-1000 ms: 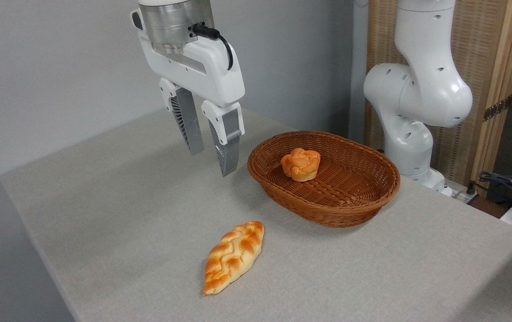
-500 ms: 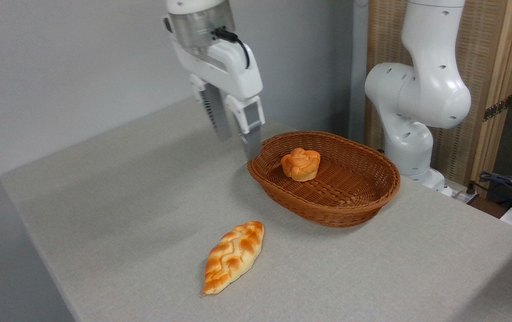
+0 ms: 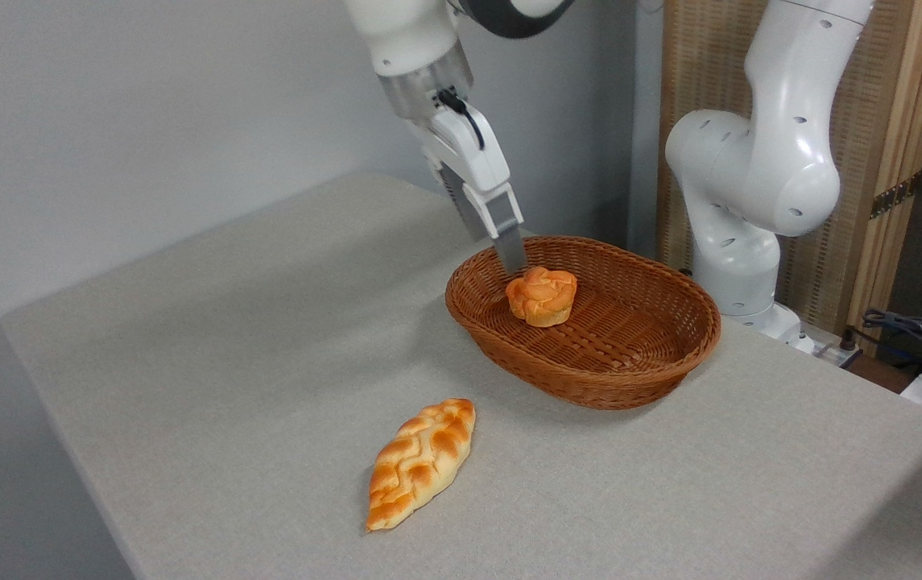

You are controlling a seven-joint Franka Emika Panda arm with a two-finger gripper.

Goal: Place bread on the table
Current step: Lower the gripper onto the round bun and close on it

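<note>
1. Over at the basket [image 3: 589, 362], the bread [image 3: 542, 296] sits inside, not lifted yet.
2. Gripper [image 3: 514, 262] tips hang beside it; the jaws stand wide open.
3. Grabbing and moving it to the worktop [image 3: 227, 346] is all left, I'd say.

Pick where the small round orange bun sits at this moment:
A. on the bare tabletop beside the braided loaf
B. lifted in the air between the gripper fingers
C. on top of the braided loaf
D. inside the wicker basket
D. The bun rests on the woven floor of the wicker basket, with the gripper just reaching its upper left edge; the braided loaf lies apart on the table.
</note>
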